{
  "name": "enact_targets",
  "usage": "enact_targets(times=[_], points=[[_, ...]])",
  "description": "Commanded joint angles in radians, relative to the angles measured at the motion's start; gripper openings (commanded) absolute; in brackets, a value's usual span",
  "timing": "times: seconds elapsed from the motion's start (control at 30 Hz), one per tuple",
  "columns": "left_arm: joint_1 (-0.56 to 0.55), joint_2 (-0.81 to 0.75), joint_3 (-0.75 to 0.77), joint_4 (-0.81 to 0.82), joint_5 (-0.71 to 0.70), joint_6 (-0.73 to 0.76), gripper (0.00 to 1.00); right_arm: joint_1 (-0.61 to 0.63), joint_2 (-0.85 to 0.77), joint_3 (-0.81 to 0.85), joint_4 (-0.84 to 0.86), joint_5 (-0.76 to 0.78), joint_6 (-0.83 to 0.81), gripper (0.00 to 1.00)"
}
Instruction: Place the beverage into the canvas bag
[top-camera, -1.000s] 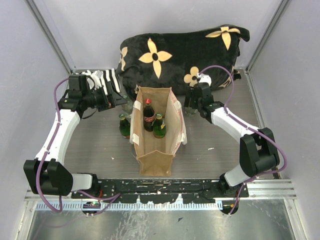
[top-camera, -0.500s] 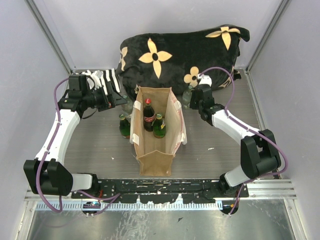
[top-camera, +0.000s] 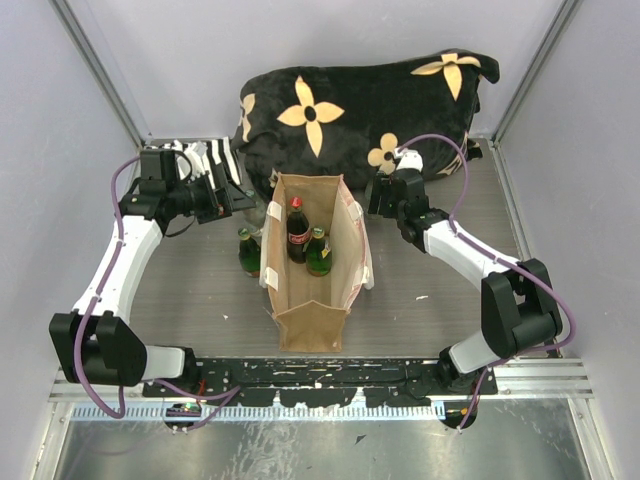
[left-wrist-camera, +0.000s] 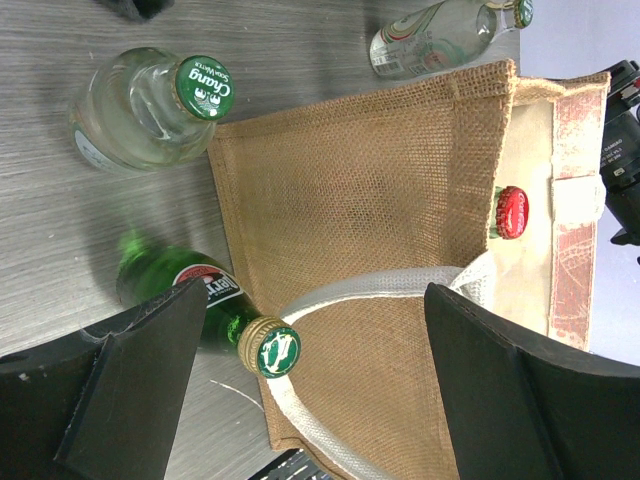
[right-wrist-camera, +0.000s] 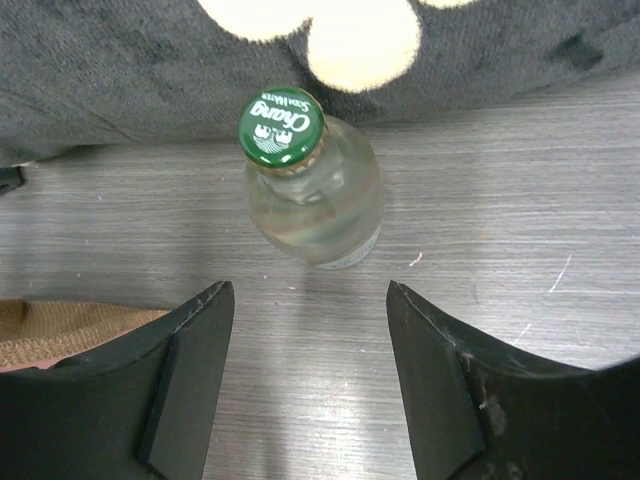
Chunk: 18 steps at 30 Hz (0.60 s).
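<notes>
- Left hand (left-wrist-camera: 312, 310) — fingers spread wide, gripping nothing. In its wrist view the cap of the green bottle (left-wrist-camera: 175, 290) shows in the gap, closer to one finger. You cannot tell from here whether it touches.
- Left clear bottle (left-wrist-camera: 140, 115) and the green bottle — both upright on the bench (right-wrist-camera: 500, 200), outside the canvas bag (left-wrist-camera: 380, 190) and just beside its left wall. These two belong to your left arm; for the right arm the bag stands in the way.
- Canvas bag — stands with its mouth open between the two arms. Inside it are a red-capped bottle (left-wrist-camera: 511, 212) and a second green bottle (top-camera: 318, 255), both upright.
- Right clear bottle (right-wrist-camera: 315, 195) — upright on the bench to the right of the bag, just in front of the cushion (right-wrist-camera: 120, 70). Its long axis is vertical, so the wrist camera sees it almost cap-on.
- Right hand (right-wrist-camera: 308, 300) — open and empty. The bottle lies straight ahead of the fingertips, centred on the gap but beyond it, not yet between the fingers.
- Judgement: you need a short advance toward the cushion before closing, then a grip on the body below the cap. The bag's corner shows at the lower left of this wrist view, so the carry would go leftward and up over the rim.
</notes>
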Motion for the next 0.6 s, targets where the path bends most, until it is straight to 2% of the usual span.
enact_targets(times=[0.0,0.37,0.57], points=[[0.004,0.013,0.037,0.003,0.022,0.011,0.96,-0.001,0.024,0.046,0.115,-0.039,-0.018,0.68],[0.004,0.023,0.037,-0.001,0.025,0.016,0.96,-0.001,0.156,0.123,0.171,-0.047,-0.038,0.68],[0.004,0.02,0.035,-0.001,0.028,0.018,0.96,0.0,0.161,0.124,0.209,-0.032,-0.025,0.55]])
